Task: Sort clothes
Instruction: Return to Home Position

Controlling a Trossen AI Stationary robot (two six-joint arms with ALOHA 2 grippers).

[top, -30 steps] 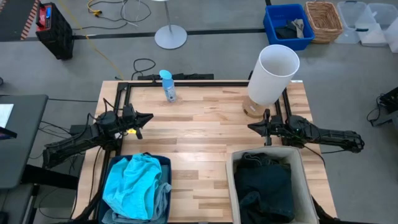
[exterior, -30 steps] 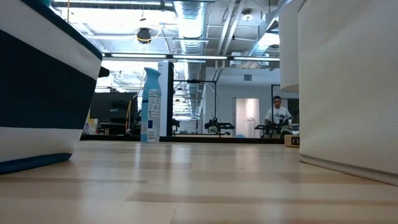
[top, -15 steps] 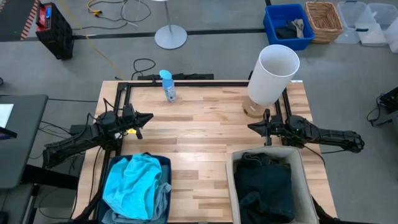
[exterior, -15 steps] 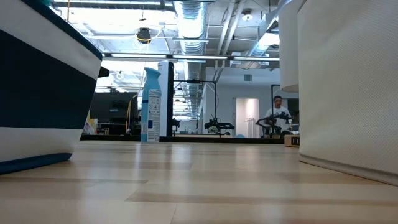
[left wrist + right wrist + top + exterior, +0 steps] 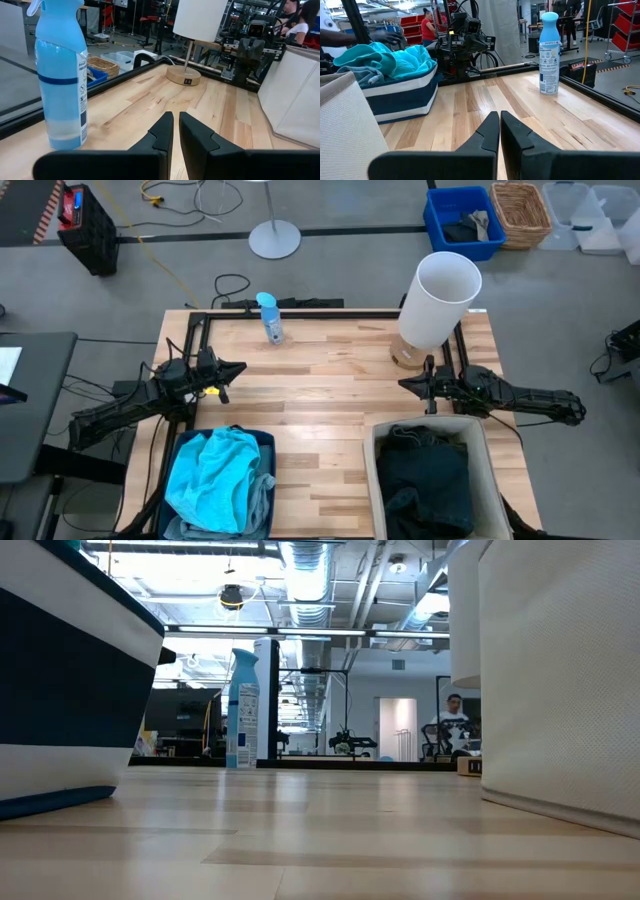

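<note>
distant person (image 5: 455,724) slightly farther right

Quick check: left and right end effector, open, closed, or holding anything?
Left end effector: closed, holding nothing.
Right end effector: closed, holding nothing.

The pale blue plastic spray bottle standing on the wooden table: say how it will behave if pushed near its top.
The pale blue plastic spray bottle stands upright, tall on a narrow base, so a high push would probably tip it, not slide it. Its smooth round body looks rigid, perhaps slippery; toppled, it might roll on the wooden table.
</note>
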